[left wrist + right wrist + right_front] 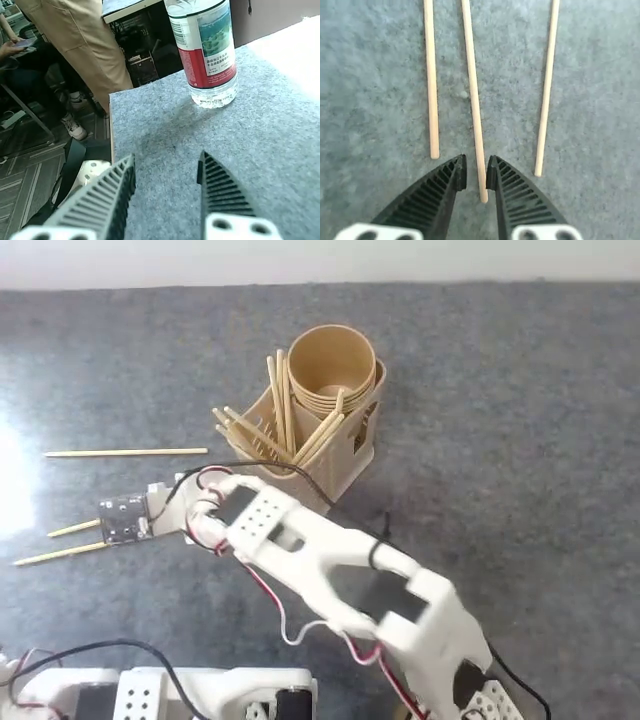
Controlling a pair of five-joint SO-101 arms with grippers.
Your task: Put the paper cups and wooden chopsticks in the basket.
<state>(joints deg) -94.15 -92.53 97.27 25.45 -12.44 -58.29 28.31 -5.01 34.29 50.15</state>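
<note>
Cups (332,360) and some chopsticks (283,410) sitting in basket (352,458); three lying on worktop (520,440). Right gripper (476,172), unclenched, straddling middle chopstick (472,90); left gripper (167,175) gaping.

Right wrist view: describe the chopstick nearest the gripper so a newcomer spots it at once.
On the grey felt table lie three loose wooden chopsticks, roughly parallel. Take the middle chopstick: unlike its two neighbours, its end runs in between the right gripper's open fingers.
</note>
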